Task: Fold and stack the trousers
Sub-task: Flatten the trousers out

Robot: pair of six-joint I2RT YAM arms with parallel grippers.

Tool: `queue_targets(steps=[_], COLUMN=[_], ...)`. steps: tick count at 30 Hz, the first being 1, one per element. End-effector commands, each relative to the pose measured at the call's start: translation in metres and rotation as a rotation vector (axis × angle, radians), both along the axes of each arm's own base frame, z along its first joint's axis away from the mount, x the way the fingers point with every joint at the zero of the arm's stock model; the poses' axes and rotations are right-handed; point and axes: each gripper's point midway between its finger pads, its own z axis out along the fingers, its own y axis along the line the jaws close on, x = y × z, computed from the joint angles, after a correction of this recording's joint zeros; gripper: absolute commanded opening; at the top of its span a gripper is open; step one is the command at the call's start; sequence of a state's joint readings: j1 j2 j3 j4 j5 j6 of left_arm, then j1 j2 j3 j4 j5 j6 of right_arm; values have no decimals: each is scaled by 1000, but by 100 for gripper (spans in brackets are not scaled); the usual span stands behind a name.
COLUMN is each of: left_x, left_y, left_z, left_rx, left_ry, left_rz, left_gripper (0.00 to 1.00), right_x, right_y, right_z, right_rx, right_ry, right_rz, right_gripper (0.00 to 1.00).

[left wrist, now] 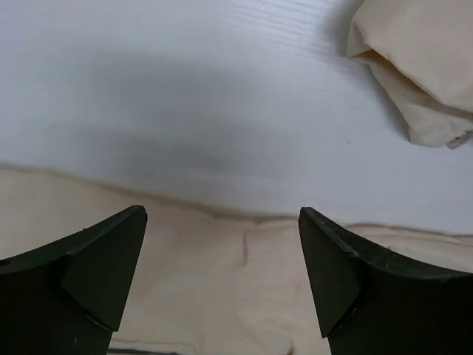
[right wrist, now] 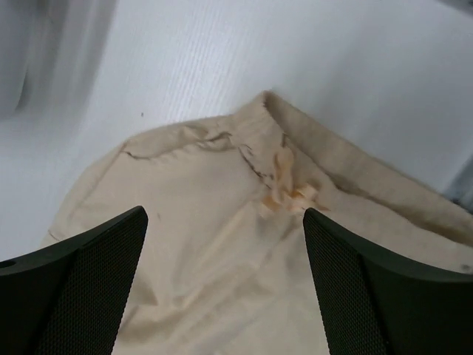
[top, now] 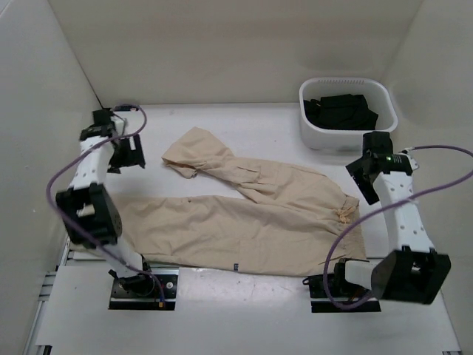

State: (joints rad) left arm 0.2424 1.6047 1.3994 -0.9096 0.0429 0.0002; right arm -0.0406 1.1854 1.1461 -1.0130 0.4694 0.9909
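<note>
Beige trousers (top: 251,218) lie spread flat on the white table (top: 259,133), waist to the right. One leg runs left along the near side and the other angles to the far left. The left gripper (left wrist: 222,218) hangs open over the near leg's far edge. The right gripper (right wrist: 225,218), jaws also apart, hangs over the waistband's drawstring (right wrist: 288,194). A white basket (top: 347,81) holding black garments (top: 341,111) sits at the far right.
</note>
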Motion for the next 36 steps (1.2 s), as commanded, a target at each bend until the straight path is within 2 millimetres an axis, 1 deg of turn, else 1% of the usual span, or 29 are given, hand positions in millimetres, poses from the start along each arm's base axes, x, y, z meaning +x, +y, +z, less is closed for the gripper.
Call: queue_targets(steps=[1,2,3,5,6,7,8,9,10,11,13,17,18,19,21,22,23,24,25,26,27,28,29,30,31,32,34,35,36], left_x=[19,28,36,57,62,77,83,86,94,97,100,104,102,104,114,116,121,121,119,120,125,127,129,135,137,144,157,162,174], left_y=[-32,-41,-54,-62,-66,-71,-73,-79,-82,-88,-95,-101,-104,-103,-115,-119,-132,-137,-141,-151,-152,-152,-152,-150,-141,-134,-95,-80,-65], left_z=[-45,-49,-67,-69,-87,-83,-86,-95,-92,-92,-92,-98,-105,-113,-109,-114,-108,-103,-108,-108,-102,-105,-102,-98,-94,-73,-55,-40,5], left_rx=[-62,-77,-82,-77,-83,-90,-101,-114,-132,-142,-177,-236,-258,-283,-348,-376,-421,-449,-476,-506,-511,-512,-509,-495,-469,-417,-189,-102,-11], left_ry=[147,151,194,181,219,190,188,202,183,178,173,162,176,187,160,165,144,141,151,151,132,134,124,107,96,47,-15,-61,-194], left_rz=[-93,-120,-152,-179,-187,-202,-207,-220,-230,-244,-259,-274,-279,-275,-305,-314,-347,-358,-365,-386,-395,-394,-397,-398,-379,-374,-285,-247,-211], left_gripper=[95,96,96,98,99,99,99,100,100,100,100,100,100,100,96,88,82,75,67,46,30,14,14,14,14,14,14,14,14], right_x=[38,41,43,51,55,69,74,82,84,78,79,67,63,61,60,58,56,59,58,62,59,63,64,64,66,70,68,72,71], right_y=[2,-6,-7,-7,-9,-13,-13,-15,-16,-14,-14,-9,-8,-7,-9,-9,-9,-9,-8,-9,-8,-9,-10,-10,-11,-12,-13,-14,-15], right_z=[-26,-36,-55,-85,-93,-95,-109,-112,-117,-136,-145,-172,-177,-182,-184,-188,-191,-189,-191,-189,-189,-187,-184,-184,-181,-178,-175,-170,-170], right_rx=[123,147,178,265,280,281,288,275,280,296,322,348,352,355,346,345,344,342,350,347,346,344,341,341,337,334,321,314,311], right_ry=[-74,-67,-23,5,7,-33,-6,0,25,105,138,203,221,239,256,272,285,277,286,276,288,279,281,281,283,271,275,261,264], right_rz=[-66,-95,-114,-130,-122,-113,-96,-66,-69,-80,-70,-85,-88,-91,-84,-75,-62,-60,-50,-49,-38,-37,-25,-25,-14,-12,-2,12,22], right_gripper=[90,90,90,90,90,90,90,90,90,90,90,87,85,76,60,56,51,46,36,31,26,20,12,7,4,0,0,0,0])
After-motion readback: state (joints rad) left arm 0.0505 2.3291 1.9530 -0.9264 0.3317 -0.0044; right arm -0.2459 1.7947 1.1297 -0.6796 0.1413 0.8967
